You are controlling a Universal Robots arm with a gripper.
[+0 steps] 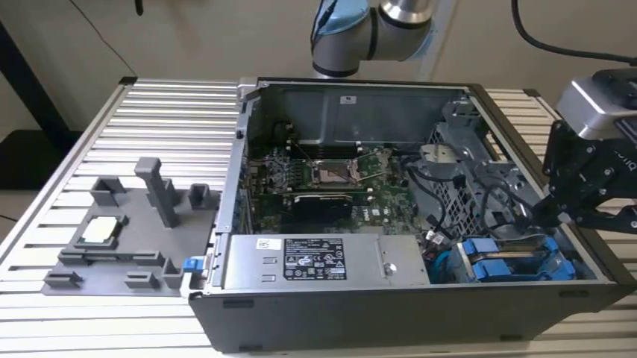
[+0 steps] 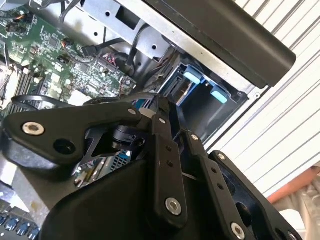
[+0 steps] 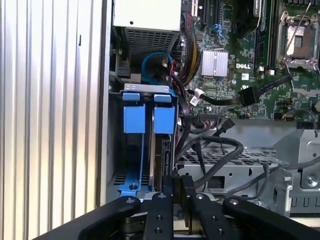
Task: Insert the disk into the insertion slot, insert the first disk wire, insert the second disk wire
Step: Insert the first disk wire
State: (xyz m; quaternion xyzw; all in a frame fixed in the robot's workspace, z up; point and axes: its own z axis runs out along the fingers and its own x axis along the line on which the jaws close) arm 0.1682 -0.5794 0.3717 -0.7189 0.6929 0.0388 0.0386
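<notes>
Where the open case [image 1: 329,328] keeps its drive corner, the disk [image 3: 161,150] stands on edge in the slot [image 3: 148,88]. It is a silver-grey body in a bright blue frame, its tab level with a second blue unit [image 3: 134,117] just beside it. The pincer [image 3: 178,184] hovers over that corner of the case, fingers nearly closed, gripping something.

arm [image 1: 374,33]: elbow raised at rear | tool [image 3: 183,189]: angled downward | fingers [image 3: 177,189]: nearly closed, gripping something

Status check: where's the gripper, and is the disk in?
Gripper hovers by the disk. Disk sits in the insertion slot, beside the other blue-fronted unit. Black cables lie alongside.
</notes>
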